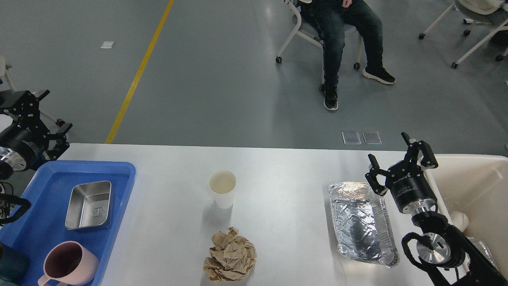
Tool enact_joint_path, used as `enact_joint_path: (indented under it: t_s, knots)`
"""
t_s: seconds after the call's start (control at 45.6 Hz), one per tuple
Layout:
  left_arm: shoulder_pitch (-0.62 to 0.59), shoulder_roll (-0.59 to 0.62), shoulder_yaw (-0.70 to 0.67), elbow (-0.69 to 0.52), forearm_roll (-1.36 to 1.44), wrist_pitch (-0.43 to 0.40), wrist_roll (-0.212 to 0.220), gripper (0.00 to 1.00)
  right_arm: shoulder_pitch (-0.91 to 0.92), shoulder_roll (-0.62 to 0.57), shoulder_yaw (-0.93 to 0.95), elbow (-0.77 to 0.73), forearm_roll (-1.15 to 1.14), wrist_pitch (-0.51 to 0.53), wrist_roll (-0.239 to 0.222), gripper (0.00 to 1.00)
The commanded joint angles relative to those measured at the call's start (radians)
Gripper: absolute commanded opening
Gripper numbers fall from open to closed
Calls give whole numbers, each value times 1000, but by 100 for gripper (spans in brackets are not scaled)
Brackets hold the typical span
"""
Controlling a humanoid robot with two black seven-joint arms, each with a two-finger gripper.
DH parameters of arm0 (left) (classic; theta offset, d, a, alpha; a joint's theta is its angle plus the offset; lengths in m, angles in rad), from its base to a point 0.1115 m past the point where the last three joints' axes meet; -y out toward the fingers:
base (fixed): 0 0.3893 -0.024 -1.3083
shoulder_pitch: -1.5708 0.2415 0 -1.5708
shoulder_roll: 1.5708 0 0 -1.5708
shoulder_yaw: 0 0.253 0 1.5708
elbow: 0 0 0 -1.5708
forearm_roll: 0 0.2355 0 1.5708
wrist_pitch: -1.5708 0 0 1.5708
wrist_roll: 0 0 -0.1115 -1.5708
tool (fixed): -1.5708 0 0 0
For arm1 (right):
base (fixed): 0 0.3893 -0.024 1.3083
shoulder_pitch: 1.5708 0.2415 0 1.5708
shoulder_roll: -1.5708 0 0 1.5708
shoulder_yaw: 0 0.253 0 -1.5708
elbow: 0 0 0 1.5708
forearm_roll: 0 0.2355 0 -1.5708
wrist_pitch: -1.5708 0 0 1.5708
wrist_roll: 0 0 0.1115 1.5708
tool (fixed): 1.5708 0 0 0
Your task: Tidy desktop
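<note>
The wide matte white-grey desktop (278, 174) stretches in front of me, by far the largest flat surface here. Near its middle stands 1 white paper cup (222, 188), upright, and closer to me lies a crumpled ball of brown paper (229, 256), apart from the cup. Toward the right rests a shiny rectangular aluminium foil tray (362, 222). My right gripper (401, 161) hovers just beyond the foil tray's far right corner, its 2 black fingers spread wide and gripping nothing; beside it, at the table's right end, sits a cream-coloured plastic bin (476, 186). My left gripper (43, 113) is raised beyond the far left corner of the desktop, its fingers apart and empty. Below it, a blue plastic tray (123, 178) holds a small rectangular stainless-steel container (89, 205) and a pink mug (69, 264).
</note>
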Motion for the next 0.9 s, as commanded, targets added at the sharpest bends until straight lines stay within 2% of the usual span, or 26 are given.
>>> enact_joint_path:
  t_s: [0.0,0.131,0.241,0.307,0.438,0.482,0.679,0.876]
  knots:
    - [29,-151,-123,9,-18,22,-55,97,10,-29,-12,1,-18,6,10,100]
    - [35,-271,-190,25,-20,56,-74,97,11,-107,-20,30,-204,6,41,100]
    - [48,-326,-192,28,-20,50,-101,97,5,-163,-23,44,-353,0,44,100]
    - [63,-340,-193,28,-20,50,-158,97,6,-160,-23,43,-374,-14,47,100]
    - [66,-354,-177,28,-20,40,-342,97,22,-164,-78,76,-383,-33,42,100]
    - [65,-362,-175,28,-21,37,-370,97,34,-183,-128,108,-400,-36,42,100]
    - [69,-392,-175,31,-26,45,-347,97,115,-360,-339,233,-577,-106,32,100]
    - [77,-397,-174,45,-26,44,-330,97,296,-644,-631,256,-607,-100,35,100]
